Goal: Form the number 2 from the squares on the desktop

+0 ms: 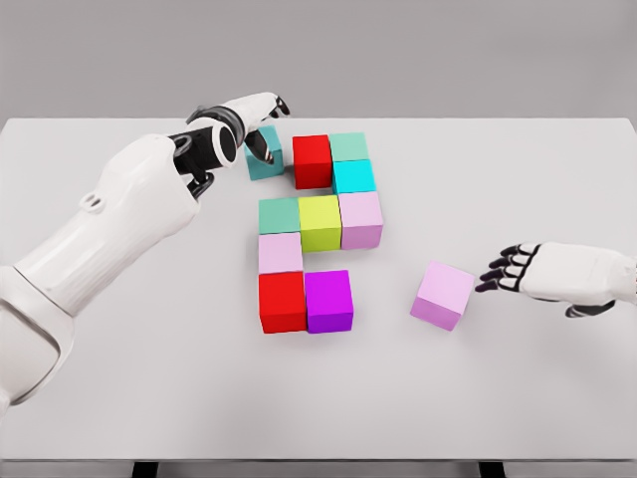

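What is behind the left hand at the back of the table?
A teal cube sits partly behind the left hand, just left of the red cube. Its left and upper parts are covered, so whether the fingers touch it cannot be seen.

Single head view: we look down and forward across the whole worktop [498,398], at moderate range.

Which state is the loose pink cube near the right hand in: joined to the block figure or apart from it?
Apart. The loose pink cube sits alone on the table, bare surface between it and the magenta cube, just off the right hand fingertips.
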`<state>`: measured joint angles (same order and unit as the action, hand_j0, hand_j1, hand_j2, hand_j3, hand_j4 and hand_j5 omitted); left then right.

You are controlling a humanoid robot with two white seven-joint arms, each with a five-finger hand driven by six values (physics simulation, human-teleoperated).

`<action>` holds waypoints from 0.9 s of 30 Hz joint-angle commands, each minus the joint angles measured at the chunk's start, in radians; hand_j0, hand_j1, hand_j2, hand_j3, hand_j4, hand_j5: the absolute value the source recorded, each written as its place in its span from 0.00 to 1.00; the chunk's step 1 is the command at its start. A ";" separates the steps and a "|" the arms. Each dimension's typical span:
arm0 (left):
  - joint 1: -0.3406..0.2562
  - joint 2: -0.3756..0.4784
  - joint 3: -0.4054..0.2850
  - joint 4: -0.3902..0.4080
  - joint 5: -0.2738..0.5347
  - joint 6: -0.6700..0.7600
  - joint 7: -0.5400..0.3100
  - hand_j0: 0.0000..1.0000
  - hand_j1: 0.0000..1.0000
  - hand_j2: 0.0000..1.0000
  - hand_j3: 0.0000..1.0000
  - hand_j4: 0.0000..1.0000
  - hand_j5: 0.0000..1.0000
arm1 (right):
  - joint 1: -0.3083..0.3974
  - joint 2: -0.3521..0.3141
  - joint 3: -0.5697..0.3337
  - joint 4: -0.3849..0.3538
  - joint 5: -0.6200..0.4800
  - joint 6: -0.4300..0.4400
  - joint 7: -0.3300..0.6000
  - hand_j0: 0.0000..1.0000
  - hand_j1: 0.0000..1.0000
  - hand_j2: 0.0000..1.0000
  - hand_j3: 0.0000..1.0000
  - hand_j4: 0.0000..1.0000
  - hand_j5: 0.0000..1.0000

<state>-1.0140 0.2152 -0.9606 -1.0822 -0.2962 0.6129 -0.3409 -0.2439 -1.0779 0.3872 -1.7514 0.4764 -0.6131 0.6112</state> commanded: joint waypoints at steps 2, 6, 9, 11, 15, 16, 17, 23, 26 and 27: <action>-0.006 0.012 0.000 -0.007 -0.004 -0.002 0.000 0.92 0.92 0.92 0.92 0.92 0.92 | -0.008 0.016 0.025 -0.005 -0.004 0.002 0.000 1.00 1.00 1.00 1.00 1.00 1.00; -0.018 0.162 0.002 -0.148 0.051 -0.002 -0.009 1.00 1.00 1.00 1.00 1.00 1.00 | -0.090 0.070 0.124 -0.005 -0.004 0.002 0.000 1.00 1.00 1.00 1.00 1.00 1.00; -0.044 0.283 0.002 -0.163 0.206 -0.002 -0.004 1.00 1.00 1.00 1.00 1.00 1.00 | -0.127 0.090 0.159 -0.005 -0.007 0.002 0.000 1.00 1.00 1.00 1.00 1.00 1.00; -0.067 0.365 -0.053 -0.168 0.192 -0.002 -0.003 1.00 1.00 1.00 1.00 1.00 1.00 | -0.135 0.090 0.159 0.010 -0.007 0.002 0.000 1.00 1.00 1.00 1.00 1.00 1.00; -0.114 0.450 -0.173 -0.130 0.189 -0.462 -0.021 1.00 1.00 1.00 1.00 1.00 1.00 | -0.137 0.087 0.105 0.067 -0.012 0.002 0.000 1.00 1.00 1.00 1.00 1.00 1.00; -0.113 0.460 -0.172 -0.046 0.199 -0.653 -0.021 1.00 1.00 1.00 1.00 1.00 1.00 | -0.137 0.087 0.104 0.070 -0.012 0.002 0.000 1.00 1.00 1.00 1.00 1.00 1.00; -0.115 0.448 -0.172 0.099 0.233 -0.803 -0.021 1.00 1.00 1.00 1.00 1.00 1.00 | -0.137 0.085 0.104 0.070 -0.012 0.002 0.000 1.00 1.00 1.00 1.00 1.00 1.00; -0.132 0.363 -0.173 0.231 0.174 -0.981 -0.018 1.00 1.00 1.00 1.00 1.00 1.00 | -0.130 0.085 0.137 0.069 -0.009 0.002 0.000 1.00 1.00 1.00 1.00 1.00 1.00; -0.137 0.296 -0.170 0.245 0.006 -0.981 -0.020 1.00 1.00 1.00 1.00 1.00 1.00 | -0.130 0.085 0.164 0.067 -0.004 0.002 0.000 1.00 1.00 1.00 1.00 1.00 1.00; -0.137 0.290 -0.172 0.249 -0.001 -0.983 -0.018 1.00 1.00 1.00 1.00 1.00 1.00 | -0.130 0.085 0.176 0.067 -0.002 0.002 0.000 1.00 1.00 1.00 1.00 1.00 1.00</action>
<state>-1.1505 0.5375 -1.1343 -0.8539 -0.2306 -0.3405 -0.3601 -0.3743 -0.9912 0.5431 -1.6840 0.4759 -0.6132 0.6112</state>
